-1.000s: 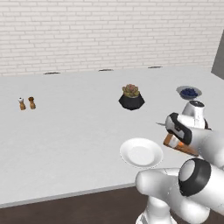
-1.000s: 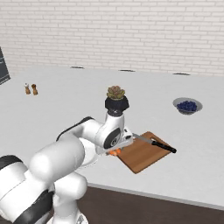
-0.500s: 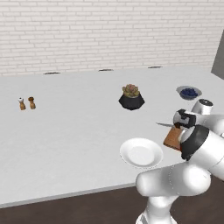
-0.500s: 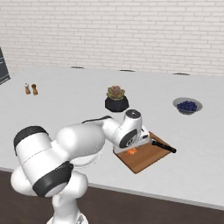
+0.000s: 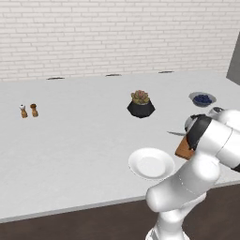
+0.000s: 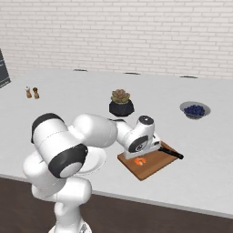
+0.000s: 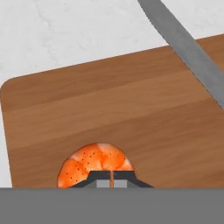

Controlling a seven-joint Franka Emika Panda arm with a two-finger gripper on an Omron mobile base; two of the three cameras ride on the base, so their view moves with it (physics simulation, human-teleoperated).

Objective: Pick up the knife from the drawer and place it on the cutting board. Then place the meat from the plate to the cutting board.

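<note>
My arm: glossy white, chunky
Rounded white shells (image 6: 93, 132) with dark joint bands, and I see dark finger tips (image 7: 100, 177)

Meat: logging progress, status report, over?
Gripper shut, over the meat. Meat on cutting board, knife alongside. Plate bare. Nothing in the way.

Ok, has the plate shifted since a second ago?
No. The plate sits in the same spot relative to the potted plant.

Cutting board (image 7: 131, 109) of matt brown grained wood; knife (image 7: 188, 48) blade smooth grey metal; meat (image 7: 94, 164) speckled, glossy orange
</note>
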